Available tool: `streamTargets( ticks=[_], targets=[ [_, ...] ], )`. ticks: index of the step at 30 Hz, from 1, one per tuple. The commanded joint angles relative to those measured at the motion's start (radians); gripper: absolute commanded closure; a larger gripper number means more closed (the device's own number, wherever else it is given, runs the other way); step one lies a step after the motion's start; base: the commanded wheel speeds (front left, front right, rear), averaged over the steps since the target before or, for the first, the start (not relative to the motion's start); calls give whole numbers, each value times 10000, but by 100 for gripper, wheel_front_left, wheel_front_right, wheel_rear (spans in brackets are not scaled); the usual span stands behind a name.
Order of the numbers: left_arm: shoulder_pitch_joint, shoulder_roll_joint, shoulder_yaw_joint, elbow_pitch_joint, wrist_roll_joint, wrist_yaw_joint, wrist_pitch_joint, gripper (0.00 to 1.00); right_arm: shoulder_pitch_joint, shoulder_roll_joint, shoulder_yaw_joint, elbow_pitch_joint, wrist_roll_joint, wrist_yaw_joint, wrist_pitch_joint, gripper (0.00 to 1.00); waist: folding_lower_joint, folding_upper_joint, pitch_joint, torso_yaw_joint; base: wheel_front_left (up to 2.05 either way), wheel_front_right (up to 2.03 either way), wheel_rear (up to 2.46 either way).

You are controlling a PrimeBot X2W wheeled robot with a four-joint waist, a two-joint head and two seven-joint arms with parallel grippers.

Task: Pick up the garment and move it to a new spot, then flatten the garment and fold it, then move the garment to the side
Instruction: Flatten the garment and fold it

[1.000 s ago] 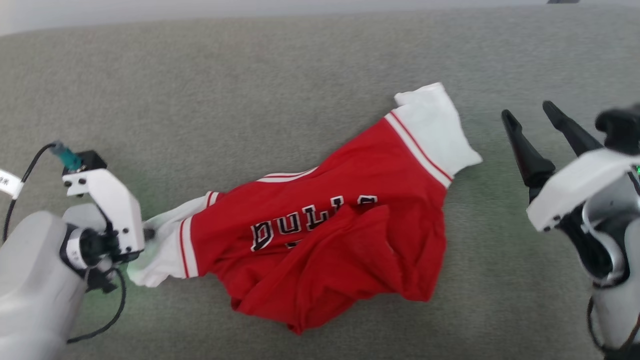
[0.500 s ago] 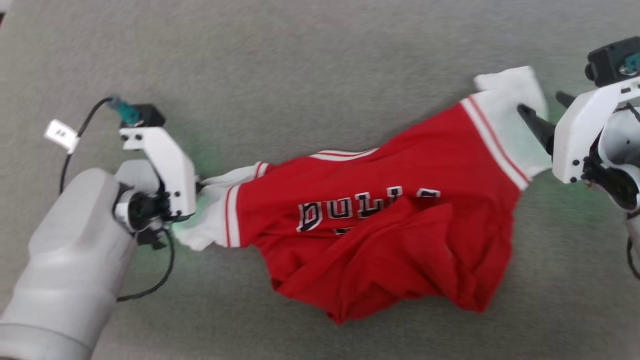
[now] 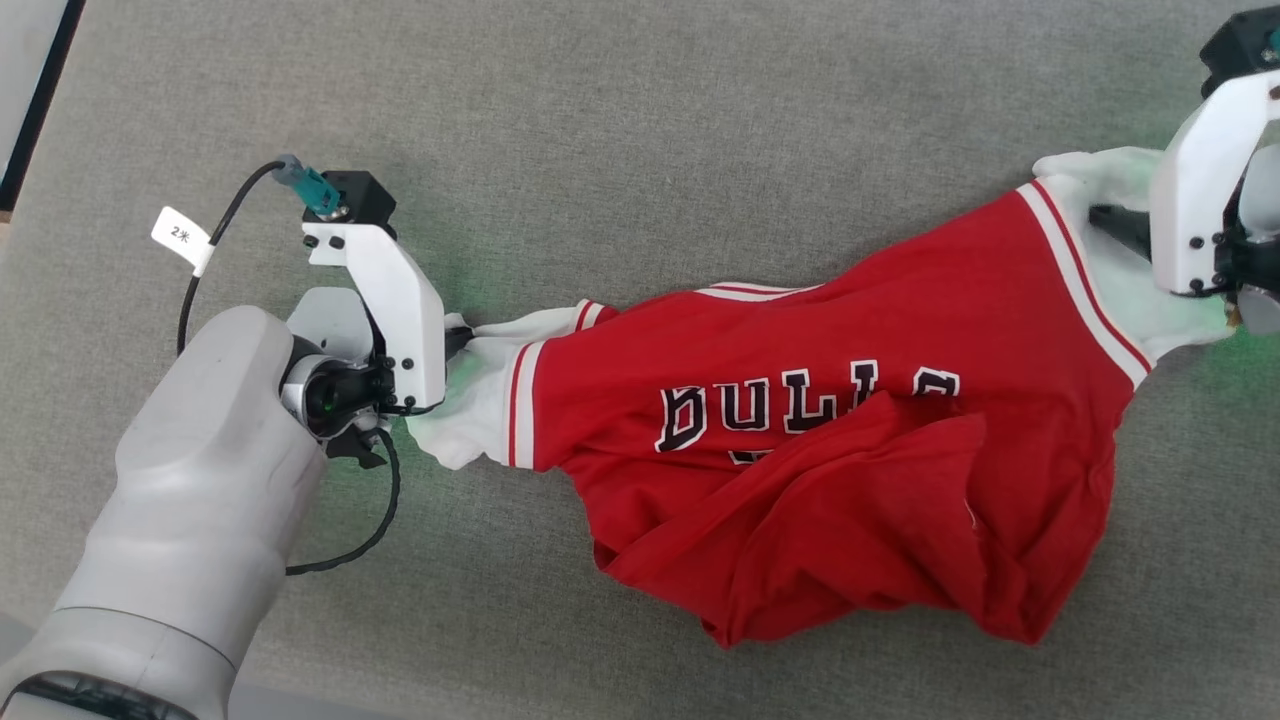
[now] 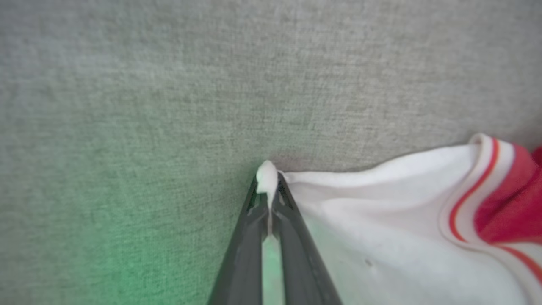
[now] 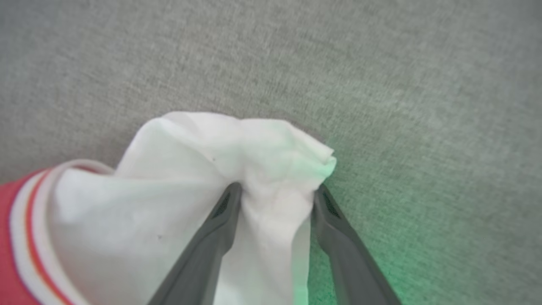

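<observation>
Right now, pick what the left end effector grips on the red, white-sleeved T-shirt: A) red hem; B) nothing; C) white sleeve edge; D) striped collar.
C: the left wrist view shows the left end effector shut on a white sleeve edge of the bright red thin-fabric T-shirt.

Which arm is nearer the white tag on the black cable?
Left. The left arm is right beside the tag, which hangs off its wrist; the right arm is far across the shirt, at the opposite sleeve.
</observation>
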Motion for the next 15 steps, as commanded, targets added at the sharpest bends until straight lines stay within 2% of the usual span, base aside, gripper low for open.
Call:
streamTargets(
  ticks=[1, 7, 15],
  targets=[
    [492, -601, -320, 494, -9, 54, -115, 100, 1522, 420, 979, 762, 316, 92, 993, 100, 1, -2, -99, -48, 0, 0, 0],
    [-71, -32, -57, 665, -42, 70, -259, 100, 675, -200, 843, -224, 1017, 73, 29, 100, 1, -2, -651, -425, 0, 0, 0],
    [-1069, 796, 198, -104, 100, 28, -353, 100, 64, -762, 736, -1729, 1594, 50, -861, 100, 1, -2, -1559, -1016, 0, 0, 0]
  ],
)
